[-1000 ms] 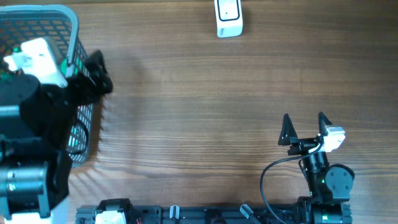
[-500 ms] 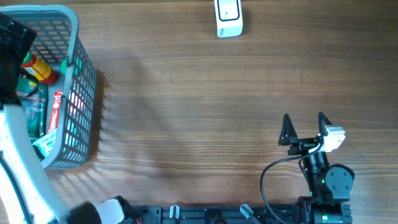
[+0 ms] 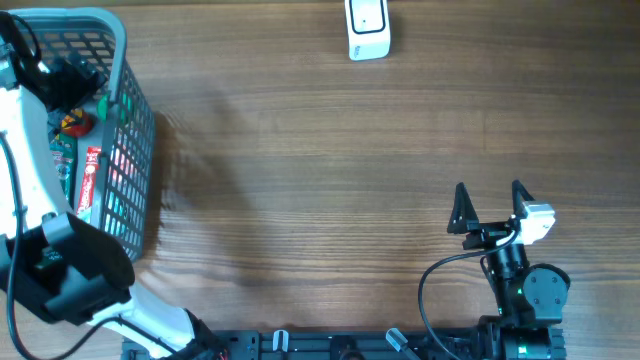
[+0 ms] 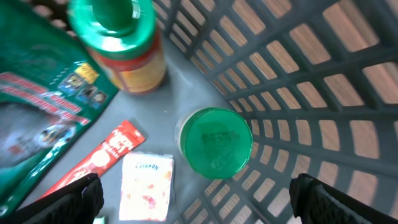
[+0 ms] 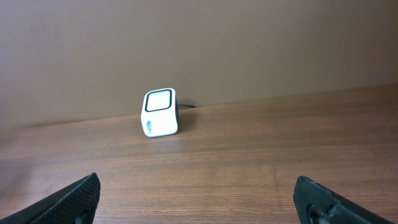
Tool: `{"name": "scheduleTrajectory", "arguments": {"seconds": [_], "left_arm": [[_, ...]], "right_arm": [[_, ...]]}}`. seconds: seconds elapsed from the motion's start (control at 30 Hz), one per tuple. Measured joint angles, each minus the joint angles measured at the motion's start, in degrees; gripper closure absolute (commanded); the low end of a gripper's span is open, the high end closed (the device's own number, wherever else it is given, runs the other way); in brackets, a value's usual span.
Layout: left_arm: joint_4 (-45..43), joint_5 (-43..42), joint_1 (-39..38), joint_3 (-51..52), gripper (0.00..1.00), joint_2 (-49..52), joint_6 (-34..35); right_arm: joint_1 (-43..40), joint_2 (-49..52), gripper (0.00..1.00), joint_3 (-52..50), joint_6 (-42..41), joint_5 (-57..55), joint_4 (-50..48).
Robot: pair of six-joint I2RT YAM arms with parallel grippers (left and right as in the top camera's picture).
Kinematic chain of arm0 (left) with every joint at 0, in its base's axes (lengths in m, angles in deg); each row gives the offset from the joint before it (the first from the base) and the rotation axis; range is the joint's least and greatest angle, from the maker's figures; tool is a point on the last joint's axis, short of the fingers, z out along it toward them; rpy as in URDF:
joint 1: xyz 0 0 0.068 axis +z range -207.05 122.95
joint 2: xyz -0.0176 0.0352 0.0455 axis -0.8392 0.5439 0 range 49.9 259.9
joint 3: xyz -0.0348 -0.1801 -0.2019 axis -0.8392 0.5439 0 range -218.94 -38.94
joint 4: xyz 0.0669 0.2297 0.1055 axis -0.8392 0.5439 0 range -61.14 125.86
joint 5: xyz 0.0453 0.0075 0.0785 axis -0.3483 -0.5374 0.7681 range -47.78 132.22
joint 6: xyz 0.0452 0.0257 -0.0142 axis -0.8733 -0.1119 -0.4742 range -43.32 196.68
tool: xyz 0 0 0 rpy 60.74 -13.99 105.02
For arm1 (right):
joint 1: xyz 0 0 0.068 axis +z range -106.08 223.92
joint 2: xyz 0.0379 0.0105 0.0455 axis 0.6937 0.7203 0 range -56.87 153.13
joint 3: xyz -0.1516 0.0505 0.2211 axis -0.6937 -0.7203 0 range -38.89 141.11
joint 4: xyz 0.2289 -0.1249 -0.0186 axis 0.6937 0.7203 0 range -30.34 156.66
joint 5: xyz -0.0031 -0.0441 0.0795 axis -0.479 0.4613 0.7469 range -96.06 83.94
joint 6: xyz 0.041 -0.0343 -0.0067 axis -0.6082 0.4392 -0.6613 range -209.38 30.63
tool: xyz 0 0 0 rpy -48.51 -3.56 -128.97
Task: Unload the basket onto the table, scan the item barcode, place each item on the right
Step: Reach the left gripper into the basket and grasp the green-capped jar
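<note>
Your left gripper (image 4: 199,206) hangs spread inside the basket (image 4: 323,74); only its wrist camera shows the white sachet (image 4: 147,186). Right gripper (image 3: 490,207): spread, empty.

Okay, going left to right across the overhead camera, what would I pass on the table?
grey basket → white barcode scanner → right claw
</note>
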Motion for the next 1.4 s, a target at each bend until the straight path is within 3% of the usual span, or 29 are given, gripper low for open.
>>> {"name": "scheduleTrajectory", "arguments": {"seconds": [0.17, 0.37, 0.83, 1.2, 1.4], "left_arm": [[0.1, -2.6, 0.0, 0.0, 0.0, 3.2, -6.4], [-1.9, -7.8, 0.0, 0.0, 0.0, 6.7, -9.2], [-3.9, -11.4, 0.3, 0.0, 0.0, 14.3, -9.8], [-4.7, -11.5, 0.3, 0.0, 0.0, 14.4, -9.9], [-4.7, -12.0, 0.2, 0.0, 0.16, 14.8, -10.1]], "right_arm": [[0.0, 0.0, 0.0, 0.0, 0.0, 0.0, 0.0], [0.0, 0.0, 0.0, 0.0, 0.0, 0.0, 0.0], [0.0, 0.0, 0.0, 0.0, 0.0, 0.0, 0.0], [0.0, 0.0, 0.0, 0.0, 0.0, 0.0, 0.0], [0.0, 0.0, 0.0, 0.0, 0.0, 0.0, 0.0]]}}
